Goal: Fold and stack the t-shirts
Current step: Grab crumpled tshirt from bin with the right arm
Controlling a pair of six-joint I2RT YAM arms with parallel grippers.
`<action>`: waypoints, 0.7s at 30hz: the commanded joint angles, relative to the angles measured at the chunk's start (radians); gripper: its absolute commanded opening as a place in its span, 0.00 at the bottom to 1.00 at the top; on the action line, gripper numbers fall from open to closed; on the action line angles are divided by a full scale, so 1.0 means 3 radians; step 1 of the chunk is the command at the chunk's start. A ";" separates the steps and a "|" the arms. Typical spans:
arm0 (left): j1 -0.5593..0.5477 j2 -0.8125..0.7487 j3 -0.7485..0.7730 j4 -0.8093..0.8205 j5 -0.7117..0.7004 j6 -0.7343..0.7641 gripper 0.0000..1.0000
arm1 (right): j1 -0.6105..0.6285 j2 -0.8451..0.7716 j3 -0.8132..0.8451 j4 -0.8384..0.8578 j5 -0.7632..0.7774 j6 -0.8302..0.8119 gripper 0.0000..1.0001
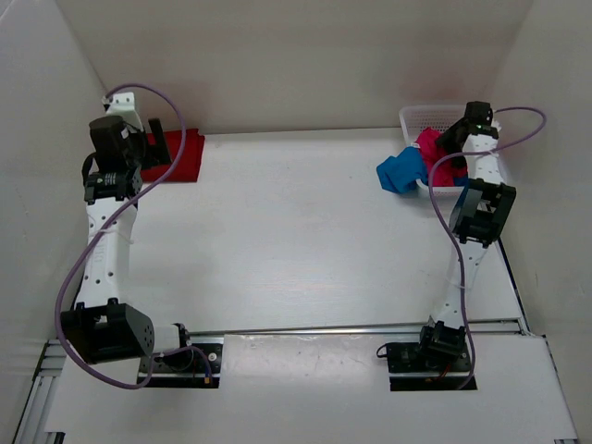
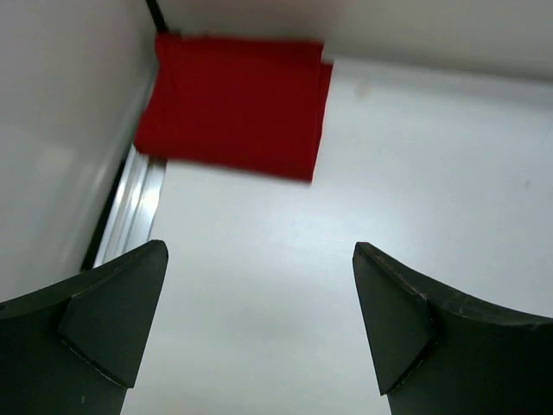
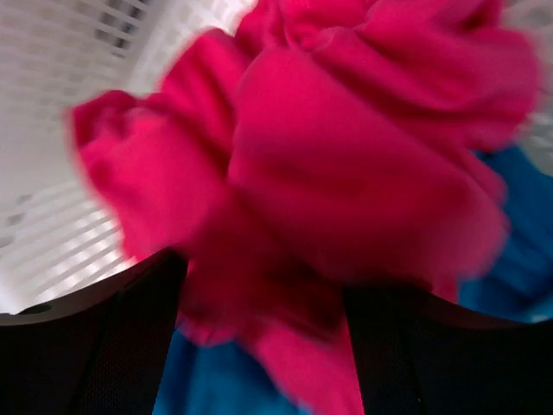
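A dark red t-shirt point(image 1: 176, 157) point(image 2: 233, 108) lies folded flat in the table's far left corner. My left gripper point(image 1: 154, 135) point(image 2: 259, 320) hovers just in front of it, open, with only bare table between its fingers. A crumpled bright pink t-shirt point(image 1: 429, 146) point(image 3: 346, 147) sits at the basket's rim over a bright blue t-shirt point(image 1: 400, 172) point(image 3: 207, 380), which spills onto the table. My right gripper point(image 1: 453, 139) point(image 3: 259, 346) is down on the pink shirt, its fingers wide apart with pink fabric bunched between them. That wrist view is blurred.
A white mesh basket point(image 1: 425, 116) point(image 3: 69, 52) stands at the far right against the back wall. White walls close in the table at the left, back and right. A metal rail point(image 2: 130, 212) runs along the left wall.
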 commanded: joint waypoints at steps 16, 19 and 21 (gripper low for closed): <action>-0.0011 -0.0299 -0.0276 -0.0505 0.0321 -0.0003 1.00 | 0.0494 -0.1981 -0.0434 0.0851 0.1116 -0.1122 0.00; -0.0011 -0.0447 -0.0419 -0.0571 0.0321 -0.0003 1.00 | 0.0769 -0.2498 -0.0434 0.0958 0.0827 -0.1317 0.00; -0.0011 -0.0514 -0.0466 -0.0658 0.0244 -0.0003 1.00 | 0.0908 -0.2734 -0.0404 0.1019 0.0565 -0.1393 0.00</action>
